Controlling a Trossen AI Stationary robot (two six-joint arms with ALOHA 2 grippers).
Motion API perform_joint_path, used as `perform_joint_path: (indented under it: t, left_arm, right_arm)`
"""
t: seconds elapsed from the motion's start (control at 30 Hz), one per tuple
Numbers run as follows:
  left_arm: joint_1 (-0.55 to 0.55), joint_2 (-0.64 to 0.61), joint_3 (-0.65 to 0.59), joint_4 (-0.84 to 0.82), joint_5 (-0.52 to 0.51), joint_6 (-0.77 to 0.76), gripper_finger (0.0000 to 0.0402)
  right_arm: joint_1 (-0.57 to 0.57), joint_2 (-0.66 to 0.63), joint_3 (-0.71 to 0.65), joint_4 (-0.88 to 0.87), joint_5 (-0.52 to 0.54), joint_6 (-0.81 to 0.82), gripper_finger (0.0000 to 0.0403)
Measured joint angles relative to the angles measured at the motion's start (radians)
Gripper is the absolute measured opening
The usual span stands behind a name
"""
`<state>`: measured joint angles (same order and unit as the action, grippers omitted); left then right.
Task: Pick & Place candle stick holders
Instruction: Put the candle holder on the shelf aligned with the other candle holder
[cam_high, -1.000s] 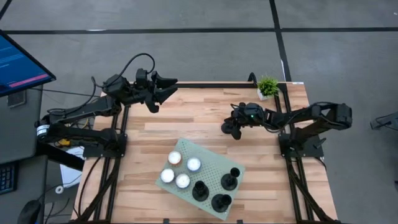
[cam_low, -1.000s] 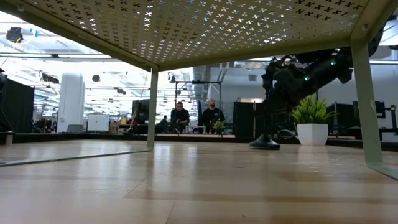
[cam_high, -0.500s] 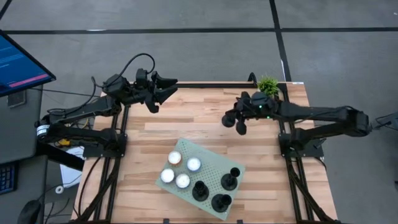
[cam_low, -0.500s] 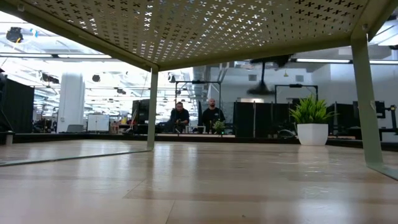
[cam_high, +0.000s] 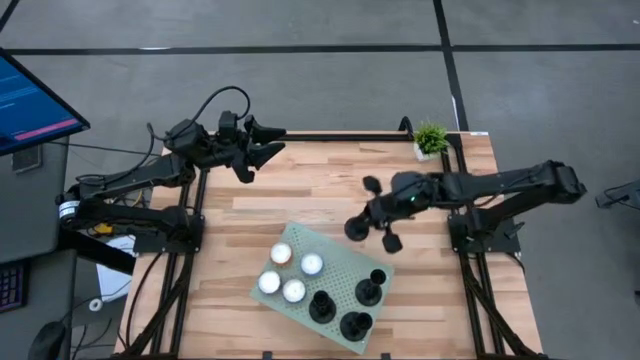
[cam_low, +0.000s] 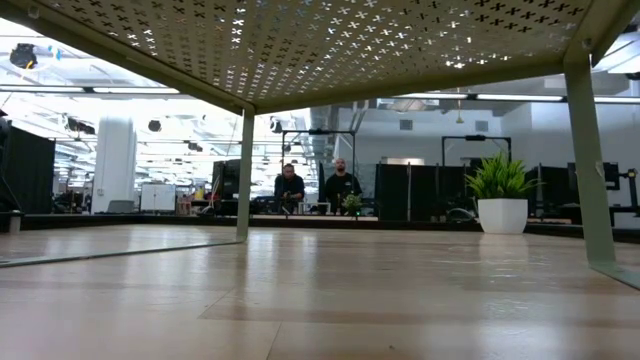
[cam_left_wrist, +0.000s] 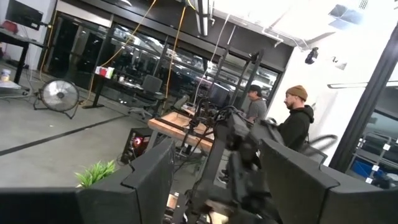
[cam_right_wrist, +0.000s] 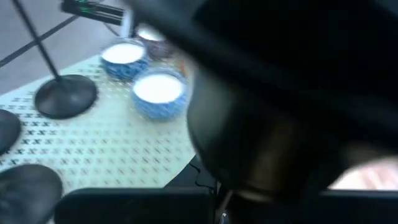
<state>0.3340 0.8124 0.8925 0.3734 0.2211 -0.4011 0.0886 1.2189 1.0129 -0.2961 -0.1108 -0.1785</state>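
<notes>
Right gripper (cam_high: 362, 222) up over the middle of the worktop (cam_high: 320, 190), jaws pinched on a black candle stick holder (cam_high: 356, 228) (round base tipped sideways). Three more candle stick holders (cam_high: 349, 304) on the green tray (cam_high: 340, 260) near the front edge, beside white candles (cam_high: 290, 272). Left gripper (cam_high: 268, 140) at the back left corner, jaws spread.

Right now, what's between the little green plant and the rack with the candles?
In the high view, the right gripper, shut on a black candle stick holder, hangs between the plant and the rack.
</notes>
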Motion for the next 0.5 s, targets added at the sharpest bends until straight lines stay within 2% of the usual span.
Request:
perform_joint_path:
  t: [0.23,0.5]
  left_arm:
    - [0.0,0.0,0.0,0.0,0.015,-0.008,0.0234]
    - [0.0,-0.002,0.0,0.0,0.017,-0.008,0.0234]
  right_arm:
    - [0.071,0.145,0.091,0.06,-0.053,-0.023,0.0]
    - [0.156,0.227,0.171,0.061,-0.085,-0.023,0.0]
